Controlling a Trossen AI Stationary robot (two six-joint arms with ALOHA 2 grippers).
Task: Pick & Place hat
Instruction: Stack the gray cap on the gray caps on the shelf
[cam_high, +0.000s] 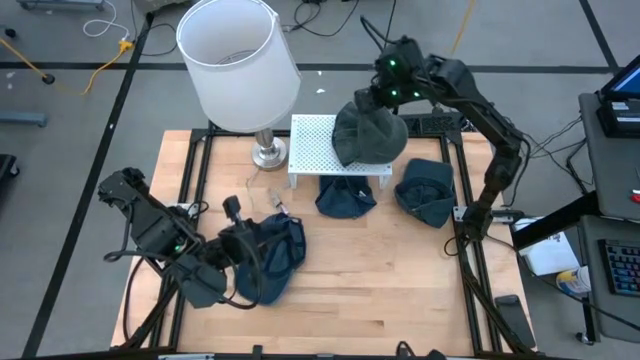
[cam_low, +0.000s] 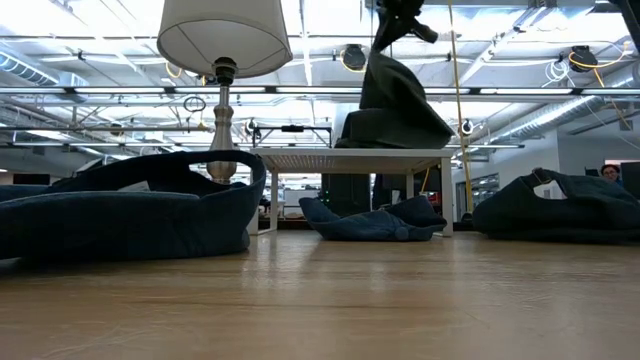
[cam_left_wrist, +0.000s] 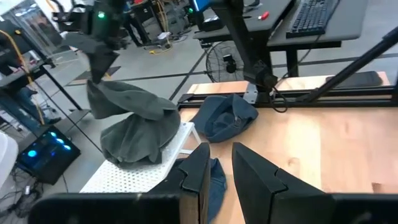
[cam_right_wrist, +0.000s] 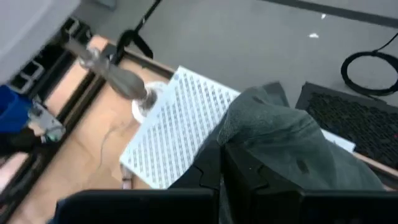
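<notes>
High: right gripper (cam_high: 385, 92) pinching grey hat (cam_high: 368, 135) over white shelf (cam_high: 315, 145), hat sagging onto it; left gripper (cam_high: 232, 268) waiting by blue hat (cam_high: 275, 255), fingers slightly apart, seemingly empty.
Low: hat draping onto shelf, not yet released.
Wrists: confirming pinch.
Remaining: letting go; three blue hats sitting on table (cam_high: 400, 280).

Wooden table (cam_high: 400, 290): front-right quarter bare, open to approach. Back-left blocked by 1 lamp (cam_high: 240, 70), its wide shade overhanging the white perforated shelf (cam_high: 315, 145). Under-shelf gap partly filled by 1 dark hat (cam_high: 345, 197); another hat (cam_high: 425, 190) just beside the shelf's right leg. Front-left taken by 1 hat (cam_high: 272, 255).
</notes>
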